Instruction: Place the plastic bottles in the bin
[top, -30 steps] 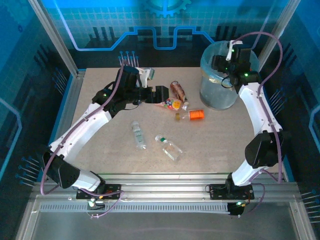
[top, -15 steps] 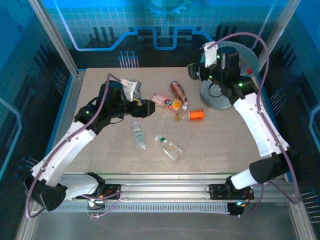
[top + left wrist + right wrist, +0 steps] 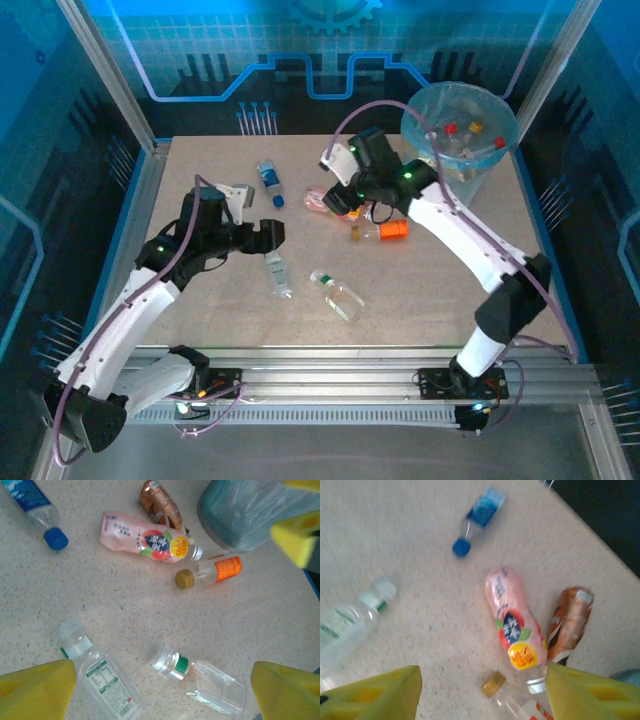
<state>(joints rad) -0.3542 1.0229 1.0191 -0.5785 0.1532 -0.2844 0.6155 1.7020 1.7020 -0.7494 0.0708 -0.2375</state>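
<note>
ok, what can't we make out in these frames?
- Bottles in the bin: top view, bodies blur together; no reliable count.
- Blue-label bottle: left wrist view, cut off by the top edge.
- Pink bottle label text: right wrist view, motion blur.

On the table point(image 3: 420, 310), far right corner: the bin point(image 3: 490, 170), with a few plastic bottles point(image 3: 453, 136) inside. Loose on the tabletop, six more, all lying down. Farthest left and far back — the far-left bottle point(image 3: 268, 180), apart from the rest. Right of it, at centre, the centre bottle point(image 3: 147, 537), with the far-centre bottle point(image 3: 159, 502) just beside its right end. Just near of those, by the bin's foot, the bin-side bottle point(image 3: 385, 231). Nearer still — the near-left bottle point(image 3: 277, 272) and, to its right, the near-centre bottle point(image 3: 338, 296), not touching.
</note>
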